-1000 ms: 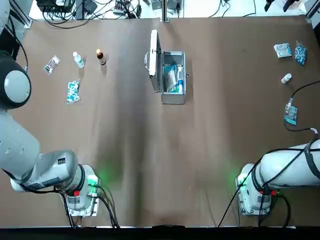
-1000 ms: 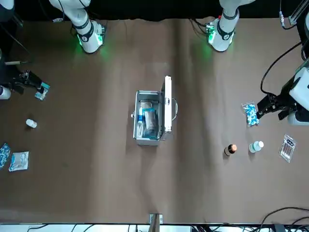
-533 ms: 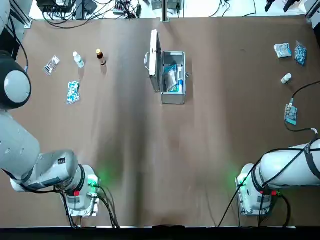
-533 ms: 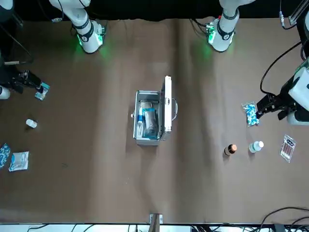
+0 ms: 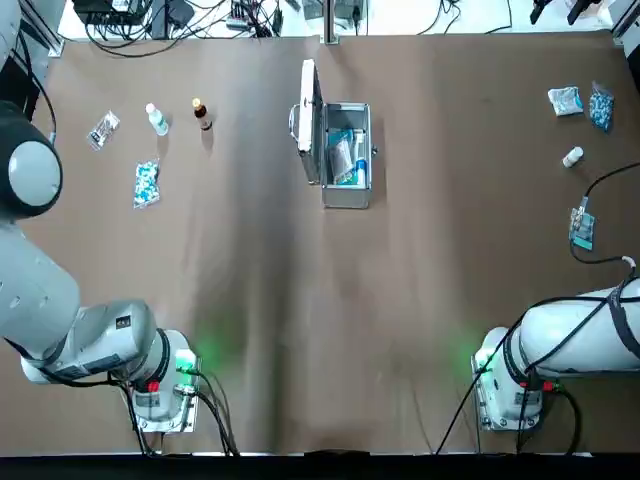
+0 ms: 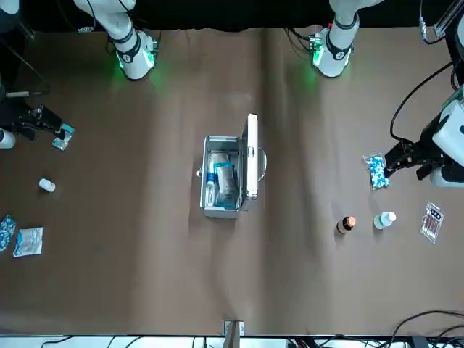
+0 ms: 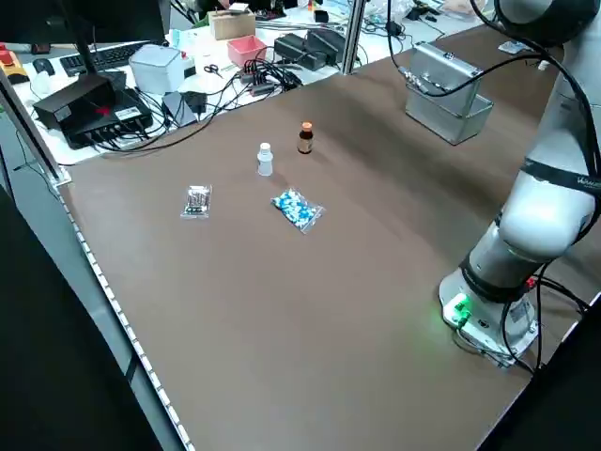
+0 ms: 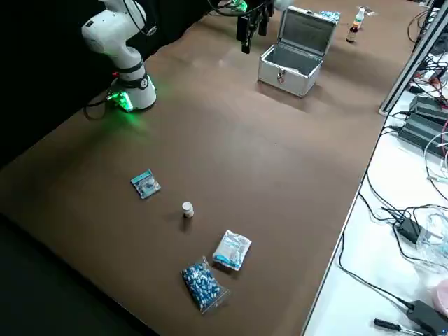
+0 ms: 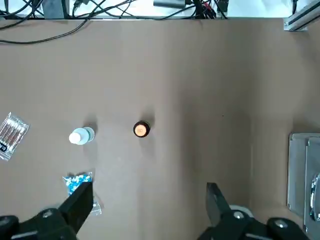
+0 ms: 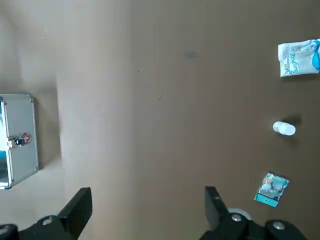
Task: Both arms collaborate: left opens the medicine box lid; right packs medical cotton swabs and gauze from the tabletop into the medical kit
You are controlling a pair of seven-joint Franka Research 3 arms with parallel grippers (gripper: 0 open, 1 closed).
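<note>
Top view: kit open, both grippers empty

From overhead I see the medical kit [image 5: 346, 160] with the medicine box lid [image 5: 309, 120] upright on its left-arm side and packets lying inside; the left side view shows only the lid's back. Left gripper [image 9: 150, 210] hangs released near the speckled packet [image 9: 79, 182]. Right gripper [image 10: 148, 207] hangs spread and empty, well right of the kit, cut off overhead.
</note>
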